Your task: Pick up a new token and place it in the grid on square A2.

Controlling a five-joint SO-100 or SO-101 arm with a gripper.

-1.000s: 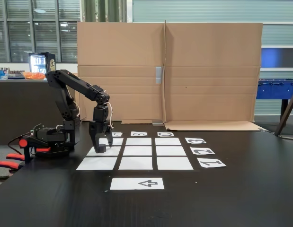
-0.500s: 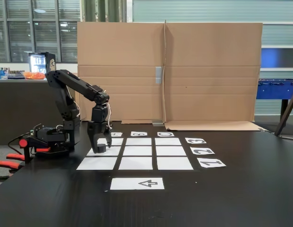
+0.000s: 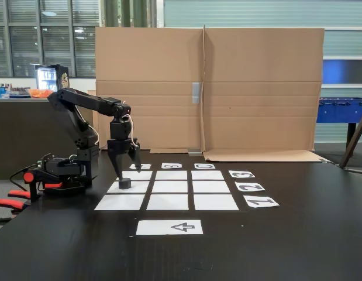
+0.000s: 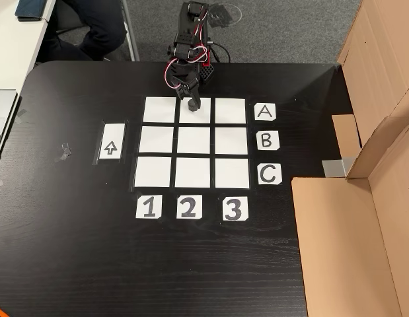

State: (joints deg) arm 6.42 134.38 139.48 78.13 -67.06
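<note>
Now the token sits on the grid, on the middle square of the left column in the fixed view, which by the A and 2 labels in the other view is square A2. The gripper hangs just above it with its fingers parted and nothing between them, so the placement looks done. In the other view the token shows at the fingertips, off centre toward the arm's side of the square; in the fixed view it lies toward the square's left part.

The risk from here is a knock. The fingers are close over the token, and a sideways swing before rising could clip it and slide it off the paper onto the desk. A dragging fingertip could also shift the loose sheet.
</note>
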